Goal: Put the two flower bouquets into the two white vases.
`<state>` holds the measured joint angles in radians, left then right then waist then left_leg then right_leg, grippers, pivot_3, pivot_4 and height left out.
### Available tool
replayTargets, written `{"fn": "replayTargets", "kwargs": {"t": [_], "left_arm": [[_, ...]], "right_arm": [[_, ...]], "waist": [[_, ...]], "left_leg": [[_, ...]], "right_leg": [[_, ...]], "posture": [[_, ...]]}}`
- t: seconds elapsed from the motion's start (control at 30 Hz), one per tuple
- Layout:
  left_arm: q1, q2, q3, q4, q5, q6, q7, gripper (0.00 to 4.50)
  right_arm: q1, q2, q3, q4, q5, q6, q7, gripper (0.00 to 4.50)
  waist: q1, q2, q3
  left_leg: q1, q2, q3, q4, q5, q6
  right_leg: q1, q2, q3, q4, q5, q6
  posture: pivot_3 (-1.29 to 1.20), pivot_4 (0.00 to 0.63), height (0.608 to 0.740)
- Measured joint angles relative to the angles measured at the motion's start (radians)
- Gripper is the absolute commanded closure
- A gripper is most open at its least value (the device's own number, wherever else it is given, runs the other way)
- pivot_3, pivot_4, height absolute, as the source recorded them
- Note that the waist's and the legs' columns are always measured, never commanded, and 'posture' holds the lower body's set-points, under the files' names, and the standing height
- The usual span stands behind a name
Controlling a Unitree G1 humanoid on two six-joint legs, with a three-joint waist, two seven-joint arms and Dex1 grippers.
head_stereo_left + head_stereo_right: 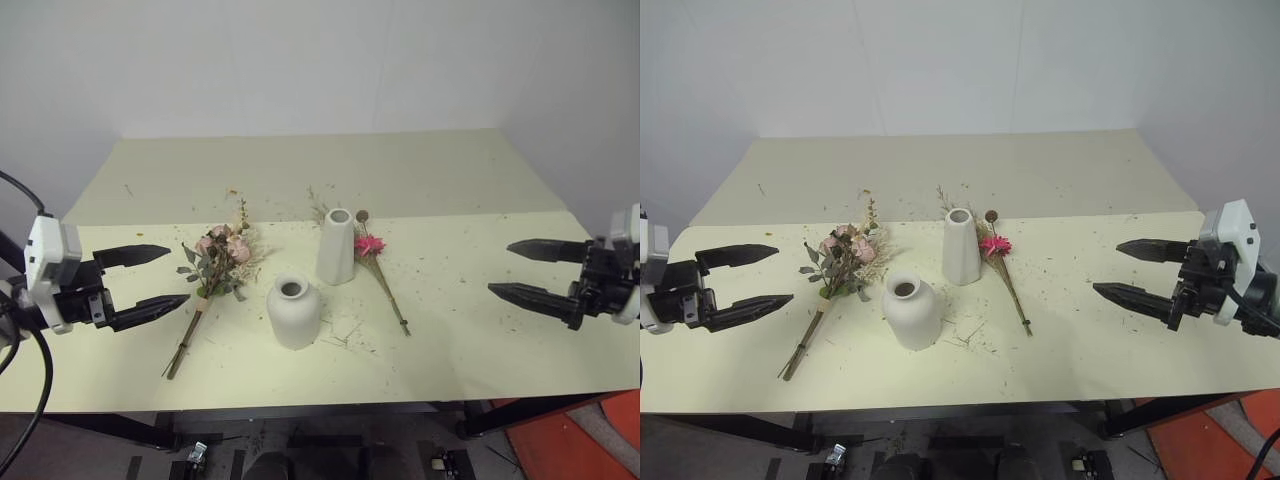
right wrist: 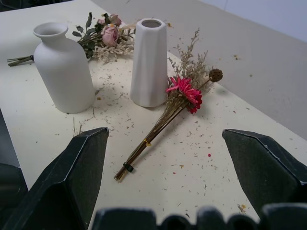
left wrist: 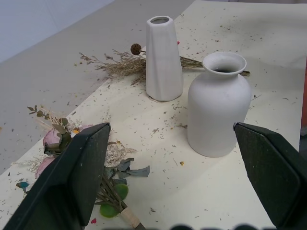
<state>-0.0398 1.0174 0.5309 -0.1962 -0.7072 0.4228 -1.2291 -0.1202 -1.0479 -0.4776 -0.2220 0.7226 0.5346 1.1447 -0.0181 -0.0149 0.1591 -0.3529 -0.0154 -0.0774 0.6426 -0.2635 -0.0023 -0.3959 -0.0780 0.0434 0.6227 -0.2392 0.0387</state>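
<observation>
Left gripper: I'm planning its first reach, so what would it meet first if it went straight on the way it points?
Probably the squat vase; the left gripper points that way, jaws open, though depth is unclear.

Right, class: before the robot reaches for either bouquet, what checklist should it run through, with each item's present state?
1. Left gripper open, empty: ok.
2. Right gripper open, empty: ok.
3. Squat vase upright, mouth unblocked: ok.
4. Tall vase upright, mouth unblocked: ok.
5. Rose bouquet lying flat, stems free to grasp: ok.
6. Magenta bouquet clear of the tall vase: cannot tell, its head lies close beside it.
</observation>
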Motion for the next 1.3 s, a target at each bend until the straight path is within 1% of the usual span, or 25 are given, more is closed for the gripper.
{"fn": "replayTargets", "kwargs": {"t": [0.43, 0.53, 0.67, 0.73, 0.8, 0.9, 0.97, 1.03, 1.13, 1.17, 1.2, 1.3], "left_arm": [[-0.001, 0.0, 0.0, 0.0, 0.0, 0.003, -0.003, 0.03], [-0.047, -0.001, -0.029, 0.002, -0.002, 0.003, -0.005, 0.03], [-0.19, -0.016, -0.125, 0.035, -0.003, 0.001, -0.023, 0.03], [-0.231, -0.018, -0.155, 0.055, -0.003, -0.002, -0.039, 0.03], [-0.277, -0.024, -0.187, 0.091, 0.001, -0.005, -0.059, 0.03], [-0.326, -0.028, -0.232, 0.128, 0.014, -0.013, -0.086, 0.03], [-0.357, -0.038, -0.256, 0.16, 0.028, -0.027, -0.101, 0.03], [-0.381, -0.047, -0.275, 0.173, 0.039, -0.037, -0.109, 0.03], [-0.402, -0.058, -0.288, 0.196, 0.047, -0.051, -0.12, 0.03], [-0.408, -0.064, -0.294, 0.205, 0.05, -0.053, -0.123, 0.03], [-0.413, -0.068, -0.298, 0.21, 0.054, -0.054, -0.126, 0.03], [-0.423, -0.075, -0.312, 0.219, 0.066, -0.059, -0.137, 0.03]], "right_arm": [[-0.042, 0.007, 0.043, 0.012, -0.024, -0.002, -0.005, 0.0], [-0.109, 0.016, 0.123, 0.011, -0.076, 0.0, -0.059, 0.0], [-0.252, 0.041, 0.306, 0.006, -0.135, 0.085, -0.143, 0.0], [-0.304, 0.042, 0.375, -0.002, -0.158, 0.141, -0.169, 0.0], [-0.391, 0.058, 0.453, 0.006, -0.191, 0.219, -0.209, 0.0], [-0.543, 0.115, 0.542, 0.053, -0.216, 0.369, -0.272, 0.0], [-0.684, 0.187, 0.606, 0.132, -0.241, 0.507, -0.326, 0.0], [-0.792, 0.237, 0.665, 0.193, -0.271, 0.61, -0.363, 0.0], [-0.934, 0.288, 0.767, 0.314, -0.3, 0.729, -0.359, 0.0], [-0.985, 0.304, 0.807, 0.361, -0.309, 0.766, -0.348, 0.0], [-1.017, 0.313, 0.831, 0.389, -0.311, 0.785, -0.338, 0.0], [-1.141, 0.353, 0.974, 0.536, -0.348, 0.826, -0.273, 0.0]], "waist": [[-0.001, 0.0, 0.0], [-0.003, 0.0, 0.0], [-0.003, 0.0, 0.0], [-0.003, 0.0, 0.0], [-0.006, 0.0, 0.0], [-0.015, 0.0, 0.0], [-0.024, 0.0, 0.0], [-0.025, 0.0, 0.0], [-0.025, 0.0, 0.0], [-0.025, 0.0, 0.0], [-0.026, 0.0, 0.0], [-0.028, 0.0, 0.0]], "left_leg": [[0.0, 0.0, 0.0, 0.0, 0.0, 0.0], [0.001, 0.0, 0.0, 0.0, 0.0, 0.0], [0.0, 0.0, 0.0, 0.0, 0.0, 0.0], [-0.003, 0.0, 0.0, 0.0, 0.0, 0.0], [-0.005, -0.001, 0.0, 0.0, 0.0, 0.0], [-0.007, -0.001, 0.0, 0.001, 0.0, 0.0], [-0.008, -0.001, 0.0, 0.001, 0.0, 0.0], [-0.008, -0.001, -0.001, 0.001, 0.0, 0.0], [-0.011, -0.001, -0.001, 0.002, 0.0, 0.0], [-0.015, -0.001, 0.0, 0.002, 0.0, 0.0], [-0.017, -0.001, 0.0, 0.003, 0.001, -0.001], [-0.019, -0.001, 0.0, 0.003, 0.001, -0.001]], "right_leg": [[0.0, 0.0, 0.0, 0.0, 0.0, 0.0], [0.0, 0.0, 0.0, 0.001, 0.0, 0.0], [-0.002, 0.0, 0.0, 0.002, 0.0, 0.0], [-0.007, 0.0, 0.001, 0.003, 0.0, -0.001], [-0.009, 0.0, 0.001, 0.003, 0.0, -0.001], [-0.01, 0.0, 0.001, 0.003, 0.001, -0.001], [-0.011, 0.0, 0.001, 0.004, 0.001, -0.001], [-0.012, 0.0, 0.0, 0.004, 0.001, -0.002], [-0.016, 0.0, 0.0, 0.005, 0.001, -0.002], [-0.02, 0.0, 0.001, 0.006, 0.001, -0.002], [-0.023, 0.0, 0.001, 0.008, 0.002, -0.002], [-0.026, 0.0, 0.0, 0.01, 0.002, -0.002]], "posture": [[0.0, 0.15, 0.74], [0.0, 0.15, 0.74], [0.0, 0.15, 0.74], [0.0, 0.15, 0.74], [0.0, 0.15, 0.74], [0.0, 0.15, 0.74], [0.0, 0.15, 0.74], [0.0, 0.15, 0.74], [0.0, 0.15, 0.74], [0.0, 0.15, 0.74], [0.0, 0.15, 0.74], [0.0, 0.15, 0.74]]}}
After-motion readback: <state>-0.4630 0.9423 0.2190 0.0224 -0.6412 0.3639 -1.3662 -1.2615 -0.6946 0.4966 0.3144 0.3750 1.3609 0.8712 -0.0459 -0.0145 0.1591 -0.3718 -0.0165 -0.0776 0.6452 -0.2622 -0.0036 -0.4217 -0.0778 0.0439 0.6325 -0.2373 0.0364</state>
